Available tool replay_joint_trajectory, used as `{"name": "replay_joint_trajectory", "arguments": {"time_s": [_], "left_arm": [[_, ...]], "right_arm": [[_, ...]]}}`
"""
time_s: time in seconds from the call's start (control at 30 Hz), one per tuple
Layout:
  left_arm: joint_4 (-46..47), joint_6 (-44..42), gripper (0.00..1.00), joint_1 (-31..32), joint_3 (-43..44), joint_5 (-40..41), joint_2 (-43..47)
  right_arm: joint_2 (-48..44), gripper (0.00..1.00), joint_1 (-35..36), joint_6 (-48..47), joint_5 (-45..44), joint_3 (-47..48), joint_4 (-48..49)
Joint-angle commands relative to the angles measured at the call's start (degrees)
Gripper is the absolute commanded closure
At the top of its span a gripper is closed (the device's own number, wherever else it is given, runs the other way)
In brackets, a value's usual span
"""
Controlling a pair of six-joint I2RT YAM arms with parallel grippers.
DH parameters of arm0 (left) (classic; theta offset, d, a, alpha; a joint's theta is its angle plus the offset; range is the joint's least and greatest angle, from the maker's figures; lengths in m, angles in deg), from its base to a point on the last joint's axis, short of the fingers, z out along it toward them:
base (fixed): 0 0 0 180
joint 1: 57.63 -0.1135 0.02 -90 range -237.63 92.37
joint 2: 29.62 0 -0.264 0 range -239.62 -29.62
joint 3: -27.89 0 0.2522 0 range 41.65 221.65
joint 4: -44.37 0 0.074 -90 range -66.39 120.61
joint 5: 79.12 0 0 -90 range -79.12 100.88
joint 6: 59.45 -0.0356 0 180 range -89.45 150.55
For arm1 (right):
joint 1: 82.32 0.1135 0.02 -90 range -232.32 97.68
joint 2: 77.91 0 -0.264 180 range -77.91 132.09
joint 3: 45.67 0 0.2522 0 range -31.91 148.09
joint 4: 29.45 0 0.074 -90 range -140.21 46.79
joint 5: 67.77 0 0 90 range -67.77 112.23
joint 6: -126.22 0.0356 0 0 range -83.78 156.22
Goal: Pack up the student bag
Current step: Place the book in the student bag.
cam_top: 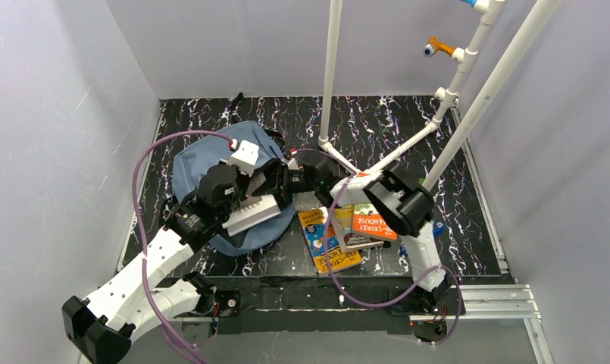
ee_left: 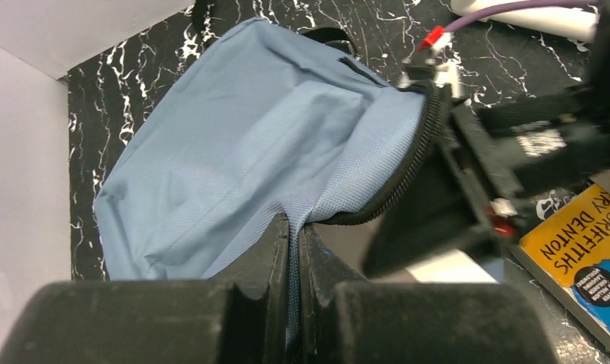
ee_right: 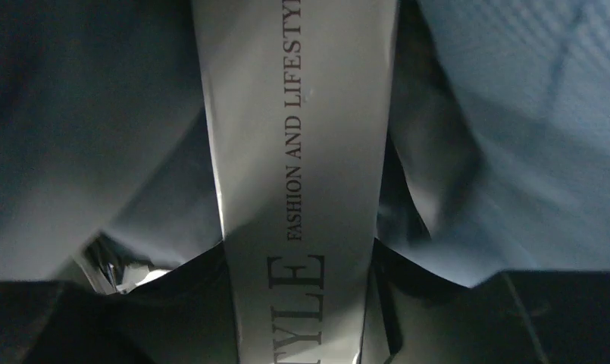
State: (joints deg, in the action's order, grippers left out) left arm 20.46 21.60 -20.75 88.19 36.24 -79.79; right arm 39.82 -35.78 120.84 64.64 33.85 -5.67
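A black marbled table point(cam_top: 453, 152) holds a slate-blue backpack point(cam_top: 192, 163) lying on its left half. Colourful paperbacks point(cam_top: 347, 231) lie just beside it. The right gripper point(ee_right: 301, 303) clamps a grey book point(ee_right: 301, 114) at the backpack's mouth. The left gripper point(ee_left: 294, 250) pinches the backpack's fabric by the zip edge.

Slate-blue student bag point(cam_top: 199, 163) on black marbled table point(cam_top: 408, 129), grey book point(cam_top: 250, 214) at its mouth, colourful books point(cam_top: 339, 236) beside.
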Motion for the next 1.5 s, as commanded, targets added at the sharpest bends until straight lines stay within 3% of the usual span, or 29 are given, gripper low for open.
{"name": "replay_joint_trajectory", "arguments": {"time_s": [0.0, 0.07, 0.2, 0.27, 0.33, 0.4, 0.5, 0.7, 0.9, 1.03, 1.1, 1.17, 1.33, 1.47], "left_arm": [[4.48, 1.71, 1.0, 0.12, -0.36, -3.03, 1.38], [4.1, 2.26, 1.0, 0.1, -0.33, -4.04, 1.57], [3.41, 2.59, 1.0, 0.08, 0.07, -4.08, 1.62], [3.31, 2.61, 1.0, 0.12, 0.04, -3.6, 1.34], [2.8, 2.73, 1.0, 0.19, 0.31, -3.79, 0.82], [2.27, 2.62, 1.0, 0.12, 0.6, -3.65, 0.35], [1.92, 2.07, 1.0, 0.12, 0.85, -2.78, -0.28], [1.19, 1.48, 1.0, 0.12, 1.18, -2.17, -0.57], [0.7, 1.78, 1.0, 0.12, 1.52, -2.69, -1.68], [0.44, 2.14, 1.0, 0.12, 1.88, -3.13, -2.18], [0.67, 2.37, 1.0, 0.12, 1.75, -3.42, -2.41], [0.73, 2.55, 1.0, 0.12, 1.88, -3.62, -2.72], [0.41, 3.2, 1.0, 0.12, 1.71, -4.22, -2.78], [0.31, 3.44, 1.0, 0.12, 1.63, -3.83, -2.4]], "right_arm": [[10.83, 0.71, 1.17, 23.1, -8.23, 4.55, 35.15], [13.76, 0.73, 0.99, 23.49, -11.93, 5.51, 37.22], [15.42, 0.6, 0.37, 10.63, -15.22, 10.36, 20.97], [15.44, 0.5, 0.07, 5.41, -15.4, 11.56, 14.77], [13.79, 0.33, -0.22, 1.45, -14.74, 10.74, 11.63], [11.15, 0.13, -0.31, -8.61, -14.0, 11.54, -0.65], [6.75, 0.02, -0.45, -19.02, -14.72, 10.55, -15.15], [0.59, 0.02, -0.74, -36.97, -16.16, 9.48, -35.54], [-5.87, 0.02, -0.75, -48.49, -20.25, 7.66, -47.35], [-8.78, 0.02, 0.16, -47.85, -16.89, 2.63, -38.51], [-7.91, 0.13, 0.82, -47.44, -16.35, 2.0, -33.2], [-5.87, 0.3, 1.24, -45.47, -15.92, 2.97, -29.59], [0.0, 0.56, 1.64, -35.52, -15.64, 7.05, -16.02], [4.26, 0.64, 1.66, -27.77, -18.29, 11.84, -4.24]]}}
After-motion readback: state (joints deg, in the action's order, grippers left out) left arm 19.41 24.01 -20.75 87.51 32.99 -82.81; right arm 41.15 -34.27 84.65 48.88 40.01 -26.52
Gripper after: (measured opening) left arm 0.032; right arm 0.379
